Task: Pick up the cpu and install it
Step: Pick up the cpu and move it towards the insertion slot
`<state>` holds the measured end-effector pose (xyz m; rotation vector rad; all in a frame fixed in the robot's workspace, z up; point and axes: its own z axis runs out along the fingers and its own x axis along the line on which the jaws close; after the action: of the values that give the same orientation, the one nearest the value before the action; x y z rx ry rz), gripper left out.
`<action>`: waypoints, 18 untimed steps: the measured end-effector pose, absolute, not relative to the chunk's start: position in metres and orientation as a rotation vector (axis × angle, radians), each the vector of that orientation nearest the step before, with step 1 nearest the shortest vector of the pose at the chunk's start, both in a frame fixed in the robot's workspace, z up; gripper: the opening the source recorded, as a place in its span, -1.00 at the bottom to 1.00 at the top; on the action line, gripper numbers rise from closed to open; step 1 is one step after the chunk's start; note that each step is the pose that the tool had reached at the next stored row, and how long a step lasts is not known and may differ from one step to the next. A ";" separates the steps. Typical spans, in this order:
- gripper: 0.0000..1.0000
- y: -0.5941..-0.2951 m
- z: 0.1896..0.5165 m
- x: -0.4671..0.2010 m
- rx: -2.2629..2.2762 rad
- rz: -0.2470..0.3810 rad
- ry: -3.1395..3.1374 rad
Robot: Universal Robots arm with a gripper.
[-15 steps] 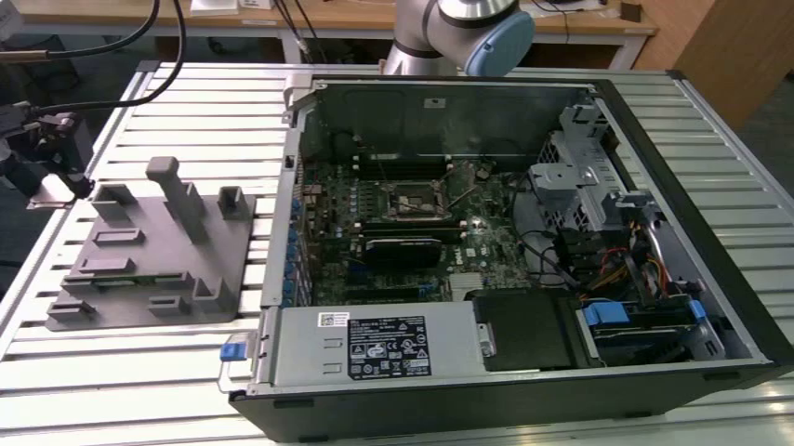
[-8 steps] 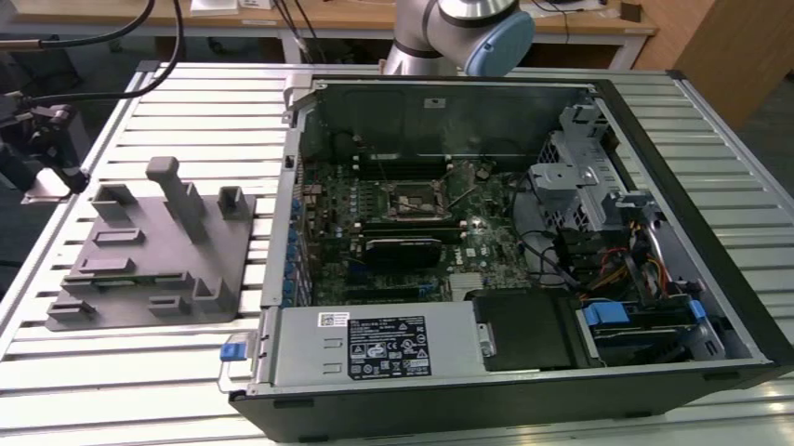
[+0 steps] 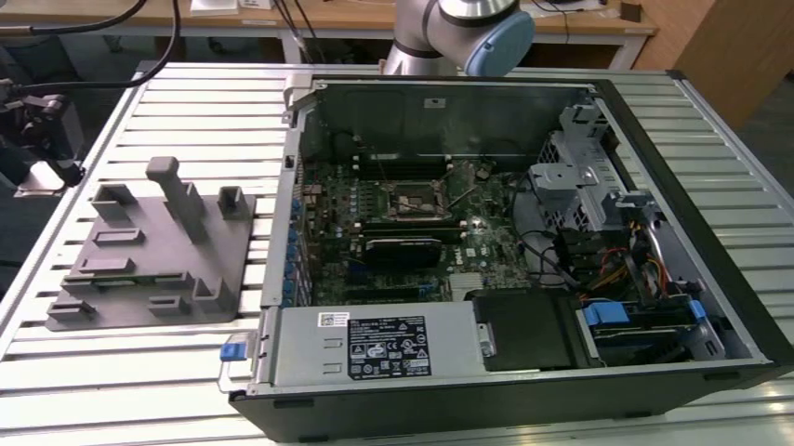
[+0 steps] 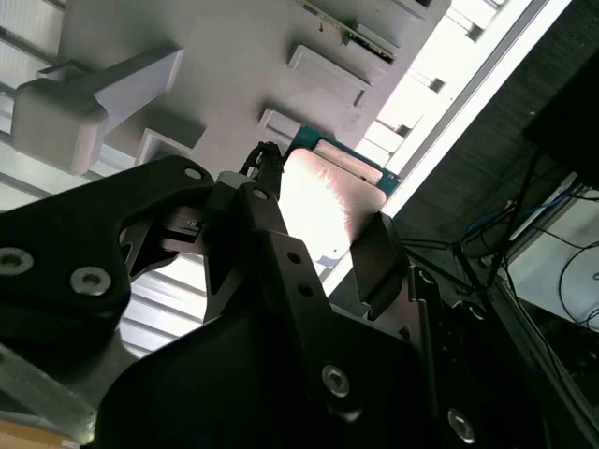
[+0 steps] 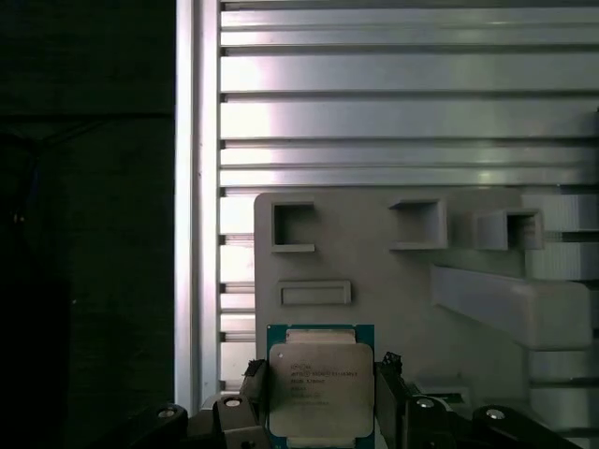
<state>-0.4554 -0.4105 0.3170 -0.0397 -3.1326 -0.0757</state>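
The fingers [image 5: 387,379] are closed on the cpu [image 5: 318,388], one on each side of it. The cpu is over the grey tray [image 5: 393,299] on the surface [image 5: 402,94].

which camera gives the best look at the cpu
The first wrist view: the cpu faces the camera squarely, held in the gripper. In the second wrist view it is washed out by glare and partly behind the gripper. The exterior view is better for the grey tray.
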 end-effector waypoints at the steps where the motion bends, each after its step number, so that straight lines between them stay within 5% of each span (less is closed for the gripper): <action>1: 0.08 -0.410 0.319 -0.455 -0.040 -0.076 -3.133; 18: 0.08 -0.410 0.359 -0.455 -0.040 -0.076 -3.133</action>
<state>-0.4554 -0.4102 0.3591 -0.0396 -3.1325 -0.0756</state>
